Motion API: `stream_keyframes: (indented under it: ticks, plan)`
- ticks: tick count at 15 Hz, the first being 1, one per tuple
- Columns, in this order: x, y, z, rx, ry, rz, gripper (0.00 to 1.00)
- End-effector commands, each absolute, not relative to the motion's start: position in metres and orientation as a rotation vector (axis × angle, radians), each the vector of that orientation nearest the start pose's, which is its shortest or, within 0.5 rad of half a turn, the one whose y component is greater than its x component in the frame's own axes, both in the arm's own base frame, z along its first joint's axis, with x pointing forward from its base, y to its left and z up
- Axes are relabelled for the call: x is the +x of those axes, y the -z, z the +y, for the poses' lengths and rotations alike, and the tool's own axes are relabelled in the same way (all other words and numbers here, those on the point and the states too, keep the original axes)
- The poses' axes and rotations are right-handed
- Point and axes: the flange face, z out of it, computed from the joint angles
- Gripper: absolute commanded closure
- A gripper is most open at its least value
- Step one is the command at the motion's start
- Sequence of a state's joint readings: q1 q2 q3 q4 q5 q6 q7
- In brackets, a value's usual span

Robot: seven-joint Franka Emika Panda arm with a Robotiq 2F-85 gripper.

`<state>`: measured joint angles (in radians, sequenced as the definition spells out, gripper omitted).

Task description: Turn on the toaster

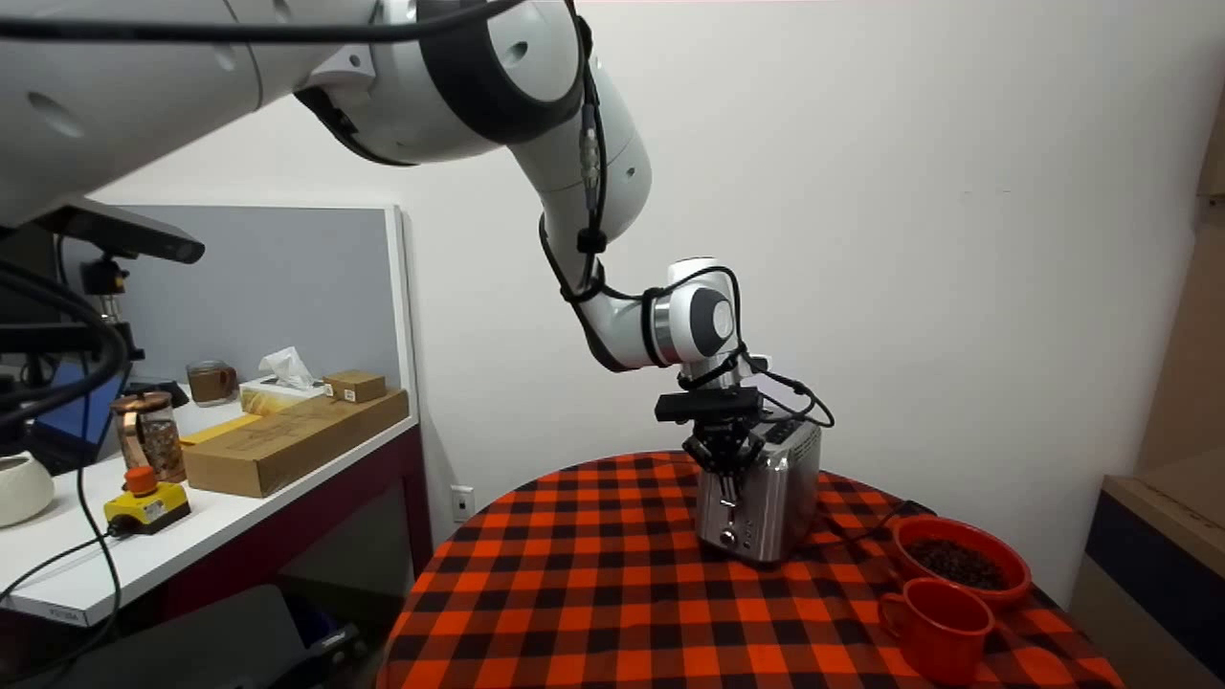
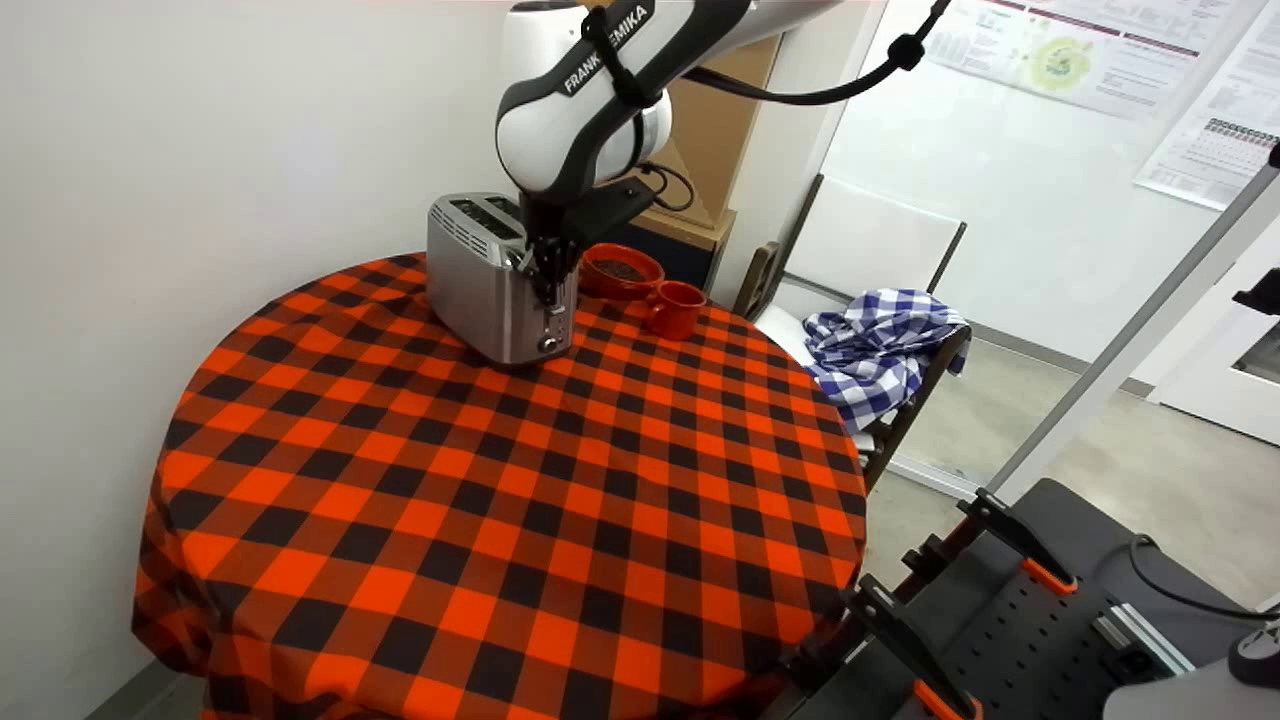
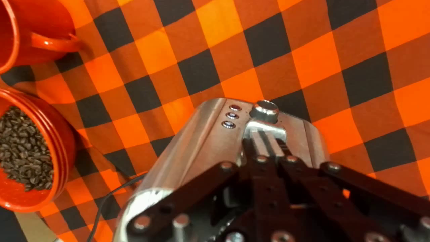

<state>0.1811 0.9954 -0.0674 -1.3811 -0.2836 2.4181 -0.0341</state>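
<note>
step: likely pressing lever [image 3: 265, 126] | claw [image 3: 267, 140]: narrow, nothing visibly held, at lever, contact unclear | toaster [image 2: 480, 285]: twelve o'clock on worktop [image 2: 470, 560] in an exterior view | next: presumably push down until latched | wrist view: red bowl [image 3: 66, 151] of dark beans [image 3: 25, 148], toaster's nine o'clock; red cup [image 3: 40, 22], ten o'clock, contents unseen

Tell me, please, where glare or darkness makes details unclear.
In the wrist view, pale glare whitens part of the boxy silver metal toaster, and the black jointed hand looks dimly lit; in both exterior views, the hand shows little detail.
</note>
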Motion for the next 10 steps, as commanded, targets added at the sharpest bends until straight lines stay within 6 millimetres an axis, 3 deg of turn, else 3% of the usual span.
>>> stream_keyframes:
  ticks: [1,6,10]
  plan:
    - [0.725,-0.08,0.099,-3.364,0.118,-0.695,1.0]
    - [0.71,-0.04,0.097,-3.358,0.08,-0.725,1.0]
    - [0.708,-0.042,0.096,-3.36,0.059,-0.724,1.0]
